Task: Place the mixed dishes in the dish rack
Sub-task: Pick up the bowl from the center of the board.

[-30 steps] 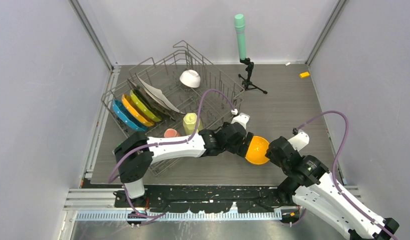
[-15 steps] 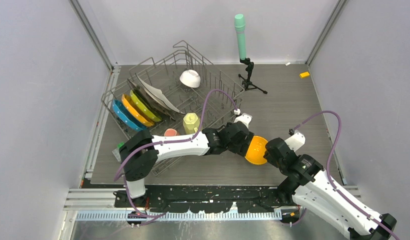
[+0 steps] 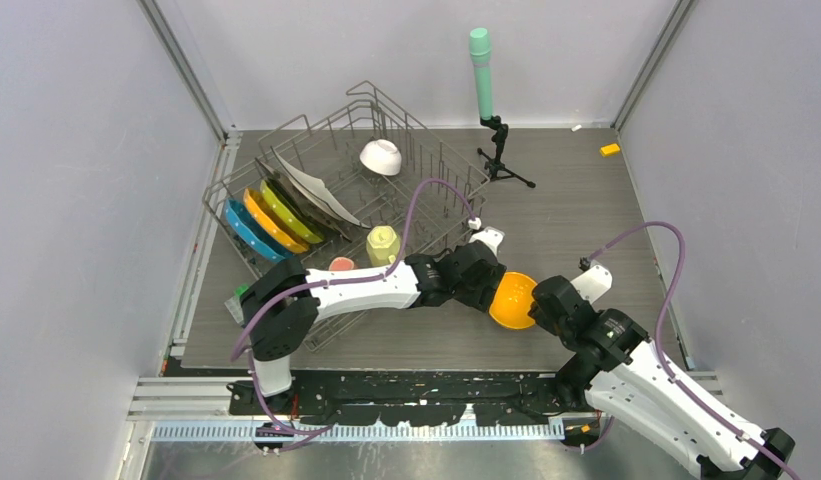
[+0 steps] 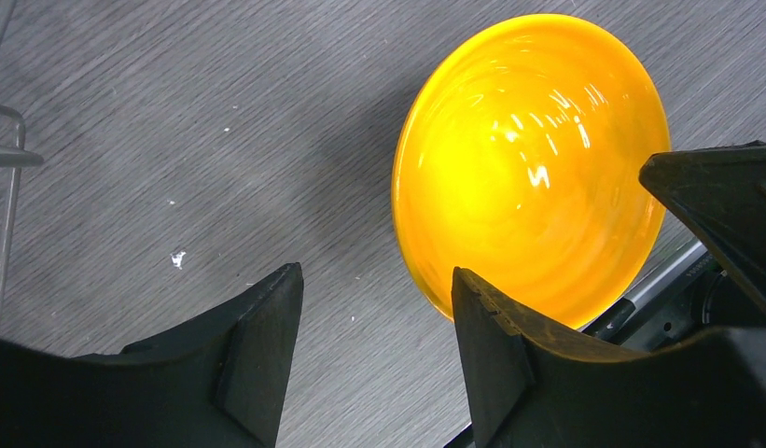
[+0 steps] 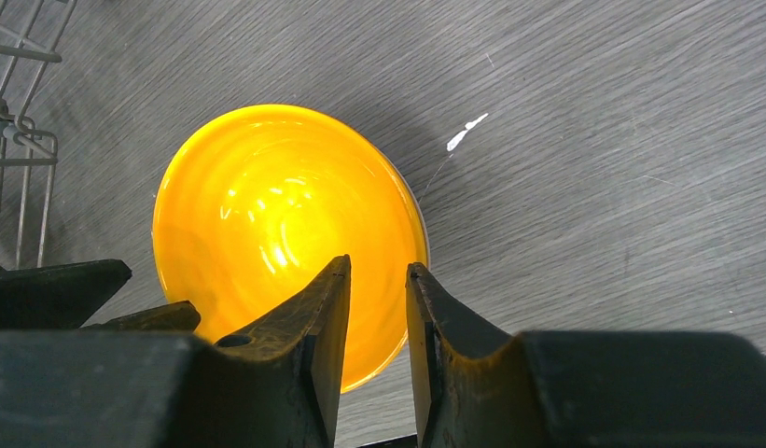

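- Right end effector (image 5: pixel 377 271) is open around the rim of the orange bowl (image 5: pixel 276 215), with one finger over the inside and one outside.
- By its shadow, the orange bowl seems to rest on the counter (image 3: pixel 576 200). It is near the rack (image 3: pixel 426 195) but outside it, between the two arms.
- Left end effector (image 4: pixel 374 275) is partly open and holds nothing. One finger sits close to the rim, away from the other gripper; I cannot tell whether it touches.
- Handling, as I judge it:
  - The orange bowl is glossy and glazed, so it is stiff, slick and breakable, and probably fairly light.
  - The rim is the only place to pinch it.
  - A single pinch could let it swing or slide, so a second hold should go on the lip, opposite the first.
- What each view shows:
  - From above, both arms meet at the orange bowl. The rack holds upright plates (image 3: pixel 271 215), mugs (image 3: pixel 382 243) and a white bowl (image 3: pixel 381 156). Neither grip is readable from there.
  - The right wrist view shows the rim between the fingers.
  - The left wrist view shows the open gap and the shadow on the counter.
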Controlling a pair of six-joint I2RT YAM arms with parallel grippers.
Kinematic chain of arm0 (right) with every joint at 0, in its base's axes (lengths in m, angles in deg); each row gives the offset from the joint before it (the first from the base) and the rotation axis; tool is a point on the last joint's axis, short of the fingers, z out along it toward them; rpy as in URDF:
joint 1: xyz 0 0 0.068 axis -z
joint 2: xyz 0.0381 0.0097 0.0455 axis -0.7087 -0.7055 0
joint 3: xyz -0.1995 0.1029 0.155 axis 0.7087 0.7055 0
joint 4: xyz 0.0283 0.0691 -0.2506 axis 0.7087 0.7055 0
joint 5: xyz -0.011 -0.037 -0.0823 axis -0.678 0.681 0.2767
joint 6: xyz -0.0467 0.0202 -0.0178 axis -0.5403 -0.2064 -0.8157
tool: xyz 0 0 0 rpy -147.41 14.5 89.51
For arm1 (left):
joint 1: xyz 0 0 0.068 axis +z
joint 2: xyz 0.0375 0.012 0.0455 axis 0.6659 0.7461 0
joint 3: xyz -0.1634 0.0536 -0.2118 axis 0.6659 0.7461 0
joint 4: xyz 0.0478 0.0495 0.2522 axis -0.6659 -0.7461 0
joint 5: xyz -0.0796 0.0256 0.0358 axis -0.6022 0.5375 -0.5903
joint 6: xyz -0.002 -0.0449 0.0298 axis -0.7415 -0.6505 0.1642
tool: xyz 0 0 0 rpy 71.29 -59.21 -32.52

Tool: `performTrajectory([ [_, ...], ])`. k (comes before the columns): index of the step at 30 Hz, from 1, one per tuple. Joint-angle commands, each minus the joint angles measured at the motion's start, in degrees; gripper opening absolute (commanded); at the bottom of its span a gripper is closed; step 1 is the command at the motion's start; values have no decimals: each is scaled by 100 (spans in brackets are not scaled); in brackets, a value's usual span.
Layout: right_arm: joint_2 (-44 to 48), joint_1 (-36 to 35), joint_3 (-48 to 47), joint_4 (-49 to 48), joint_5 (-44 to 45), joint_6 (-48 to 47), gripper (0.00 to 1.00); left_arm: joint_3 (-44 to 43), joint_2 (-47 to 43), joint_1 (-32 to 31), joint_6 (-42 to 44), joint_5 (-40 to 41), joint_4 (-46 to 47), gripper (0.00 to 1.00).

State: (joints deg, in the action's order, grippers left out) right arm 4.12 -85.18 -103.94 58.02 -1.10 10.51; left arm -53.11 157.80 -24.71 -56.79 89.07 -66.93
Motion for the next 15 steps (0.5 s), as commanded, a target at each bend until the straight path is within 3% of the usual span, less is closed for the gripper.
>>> performTrajectory([
  [1, 230, -22, -447, 232, 379, 192, 34, -275, 57, 20, -33, -74, 66, 62],
  [15, 150, -20, -186, 250, 442, 462, 31, -274, 66, 22, 37, -164, 91, 62],
])
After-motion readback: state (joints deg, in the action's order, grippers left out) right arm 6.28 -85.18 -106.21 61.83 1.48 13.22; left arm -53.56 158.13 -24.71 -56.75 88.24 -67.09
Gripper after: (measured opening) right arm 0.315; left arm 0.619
